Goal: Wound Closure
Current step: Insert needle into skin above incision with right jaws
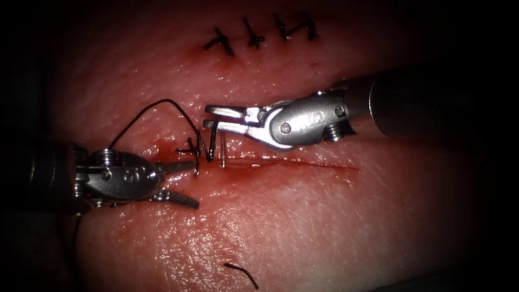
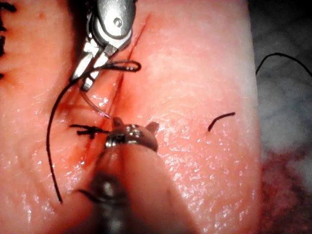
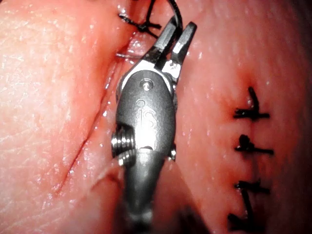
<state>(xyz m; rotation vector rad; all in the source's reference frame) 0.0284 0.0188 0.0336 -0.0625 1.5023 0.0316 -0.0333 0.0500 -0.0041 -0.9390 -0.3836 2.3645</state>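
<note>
R pincer [image 1: 212,116] is lying open just above needle [image 1: 215,141], standing across cut [image 1: 303,164]; L pincer [image 1: 186,184] is gaping empty, nearby at left.

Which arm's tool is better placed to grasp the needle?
Probably the right. The right tool, open and empty, sits at the upper end of the needle, which dips into the tissue at the cut. The left tool, also open and empty, lies farther left.

Endoscope looks down from above and in front — the cut [image 1: 292,162] runs across, both tools in frame. Each wrist view looks along its own shaft, very close. All three share the cut and, probably, the same knotted stitch [image 1: 193,152].
</note>
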